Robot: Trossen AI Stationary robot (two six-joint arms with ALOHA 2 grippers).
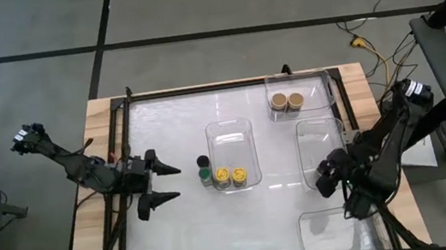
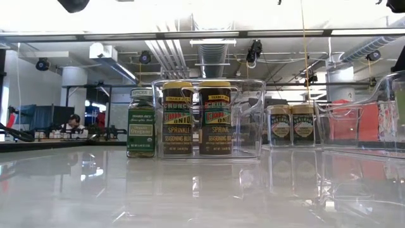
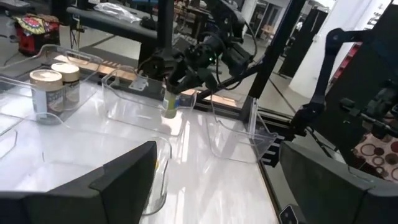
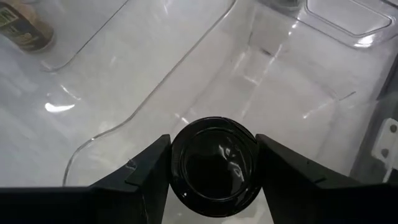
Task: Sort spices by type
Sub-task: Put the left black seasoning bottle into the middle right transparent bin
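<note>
Black-lidded jar [image 4: 214, 165] is sitting clamped between the right gripper [image 1: 331, 176]'s two fingers — seen lid-on in the right wrist view, hanging over the clear tray [image 1: 323, 151] at the table's right side. Left gripper [image 1: 164, 184] is hovering left of centre with its fingers spread wide apart, gripping nothing.

Largest is the glossy white table [image 1: 185, 233], showing wooden edges left and right. Four clear trays are lying on it: the centre tray [image 1: 230, 133] is holding two yellow-lidded seasoning jars [image 1: 231, 177] side by side at its near end; the far-right tray [image 1: 320, 78] is holding two tan-lidded jars [image 1: 286, 101]; the near-right corner tray [image 1: 342, 239] is showing no jars.

Just outside the centre tray's left wall, a green-lidded jar [image 1: 205, 176] and another black-lidded jar [image 1: 203, 160] are standing upright, touching or nearly so. Open tabletop is lying in front of the left gripper and along the near edge.
</note>
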